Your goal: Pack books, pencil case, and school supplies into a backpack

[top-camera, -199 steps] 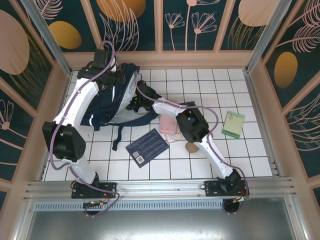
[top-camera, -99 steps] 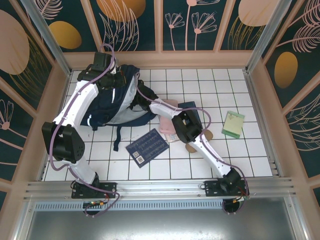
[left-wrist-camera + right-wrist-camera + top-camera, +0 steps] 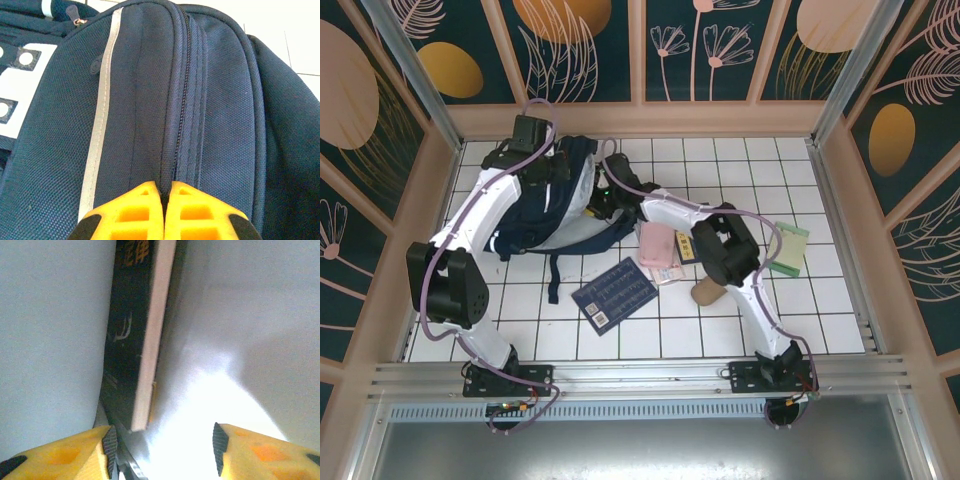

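- The backpack (image 3: pixel 548 228) lies toward the table's (image 3: pixel 820 310) far left corner. The left gripper (image 3: pixel 164 192) is clamped on its fabric beside the zip.
- The right gripper (image 3: pixel 165 440), fingers wide apart and empty, is inside the pale lining. A black book (image 3: pixel 125 335) stands just beside one finger and looks packed.
- Left out mid-table: a navy grid book (image 3: pixel 613 293), a pink case (image 3: pixel 654 244) and a printed packet (image 3: pixel 670 273). A green piece (image 3: pixel 787 248) lies nearer the right edge.
- The black book's gold lettering is too blurred to read.
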`<move>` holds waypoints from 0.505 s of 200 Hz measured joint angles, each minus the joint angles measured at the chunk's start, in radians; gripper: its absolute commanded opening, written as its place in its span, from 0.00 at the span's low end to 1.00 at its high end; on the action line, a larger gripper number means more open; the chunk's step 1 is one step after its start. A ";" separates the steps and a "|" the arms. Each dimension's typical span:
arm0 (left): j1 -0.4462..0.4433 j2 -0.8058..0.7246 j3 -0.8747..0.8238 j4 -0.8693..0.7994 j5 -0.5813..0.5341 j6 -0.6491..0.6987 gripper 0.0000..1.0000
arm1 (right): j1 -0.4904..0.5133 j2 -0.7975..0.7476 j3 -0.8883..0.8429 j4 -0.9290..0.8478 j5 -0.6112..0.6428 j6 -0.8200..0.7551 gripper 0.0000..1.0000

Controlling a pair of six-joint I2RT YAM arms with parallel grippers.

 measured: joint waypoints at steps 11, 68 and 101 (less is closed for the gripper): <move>0.000 0.006 -0.003 0.000 0.000 0.000 0.02 | -0.010 -0.053 -0.043 -0.035 0.035 -0.026 0.56; 0.003 0.043 -0.011 0.040 0.043 -0.019 0.38 | -0.053 -0.376 -0.323 -0.194 0.269 -0.142 0.60; 0.010 0.048 -0.041 0.079 0.089 -0.047 0.50 | -0.077 -0.539 -0.444 -0.280 0.460 -0.190 0.66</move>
